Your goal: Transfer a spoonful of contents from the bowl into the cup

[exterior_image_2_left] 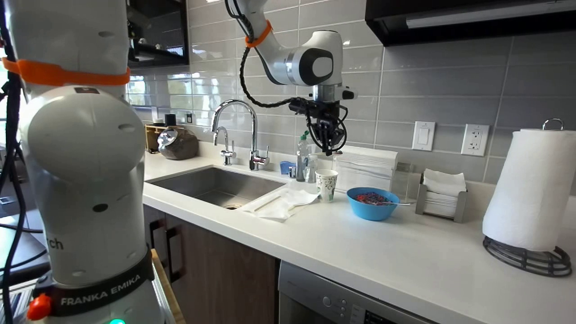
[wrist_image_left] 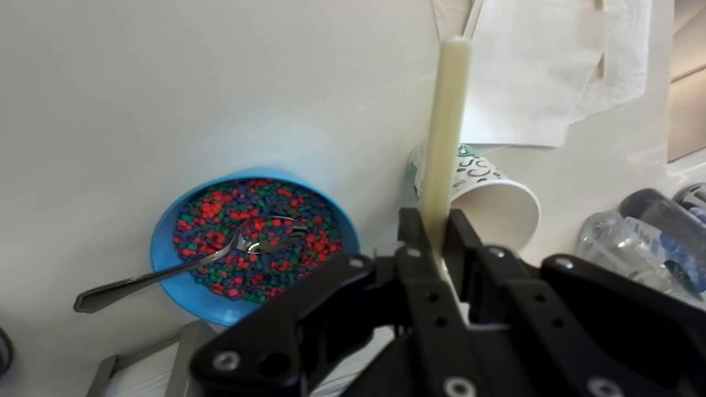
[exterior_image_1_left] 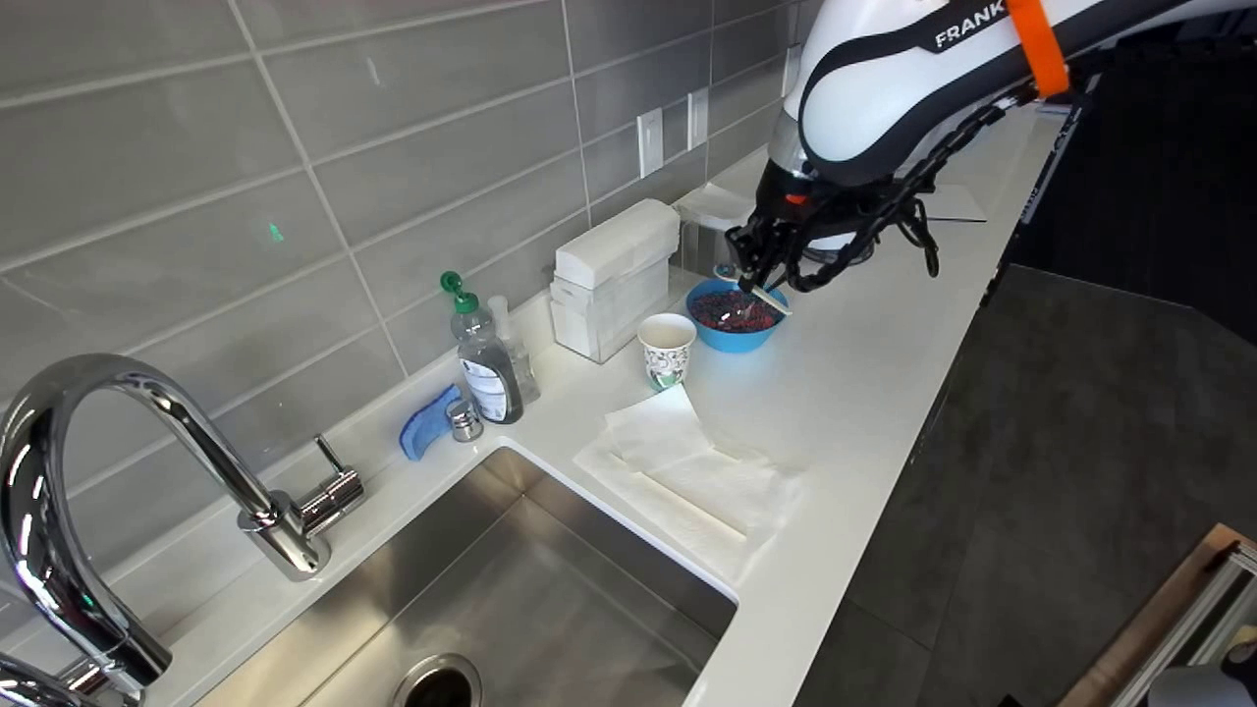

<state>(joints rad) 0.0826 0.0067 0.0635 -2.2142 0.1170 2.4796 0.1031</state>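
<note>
Nearly closed jaws pinched a pale stick [wrist_image_left: 449, 121]. Lower left, the spoon [wrist_image_left: 207, 261] lay in the bowl [wrist_image_left: 207, 304]; the cup [wrist_image_left: 493, 207] seemed unfilled.

Your jaws are pinched on a pale stick [wrist_image_left: 448, 132], its free end running up the view and cutting across the patterned cup [wrist_image_left: 491, 204]; whether the two touch, you can't tell from here. Just right of the stick, you're looking into the cup's white mouth. Over at left, there's the blue bowl [wrist_image_left: 220, 311], loaded with red, green and dark blue bits [wrist_image_left: 248, 280], and a metal spoon [wrist_image_left: 236, 243] lies right in there, bits in its scoop, handle out past the rim! White paper sheets [wrist_image_left: 524, 77] on the counter [wrist_image_left: 110, 110] up top right, bottles [wrist_image_left: 615, 248] crowding the right edge, a grey holder [wrist_image_left: 193, 344] cut off at bottom left.
</note>
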